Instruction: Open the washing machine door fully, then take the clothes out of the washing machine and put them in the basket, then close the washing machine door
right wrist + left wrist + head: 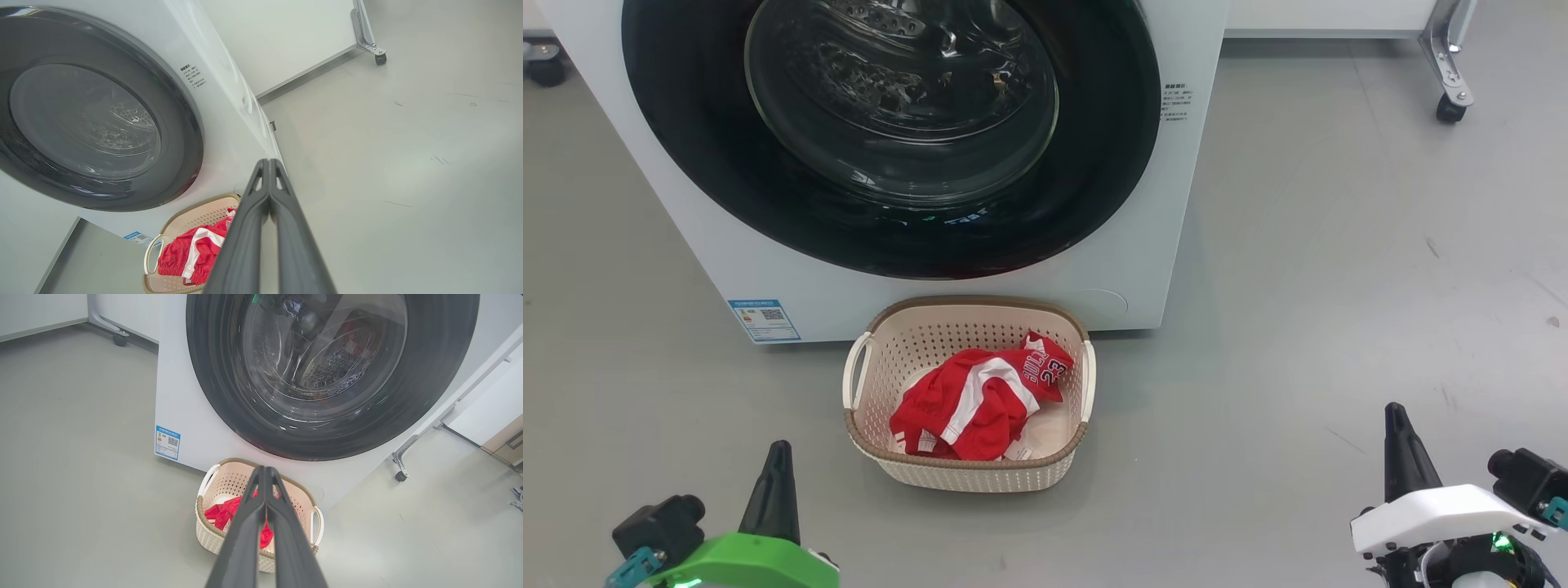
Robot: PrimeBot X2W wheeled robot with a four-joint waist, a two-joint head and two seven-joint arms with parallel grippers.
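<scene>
With the washing machine door [894, 122] shut, the clothes [964, 400] in the basket [972, 475], and the left gripper [778, 457] and right gripper [1395, 418] pinched together empty, nothing appears outstanding.

Washing machine [1131, 273] top cut off by upper edge; blue label [765, 319] print too small to read.

We face the washing machine [1184, 212], its door [768, 188] set flat against its front. On the floor [1298, 327] just before the machine and below the door sits the basket [968, 304], the clothes [972, 400] heaped inside it. A label sticker [764, 320] sits low on the machine's front, left of the basket. Nearer us, our left gripper [780, 449] stands left of the basket, our right gripper [1395, 410] well apart to its right. A castor [1450, 108] rests far back right.
</scene>
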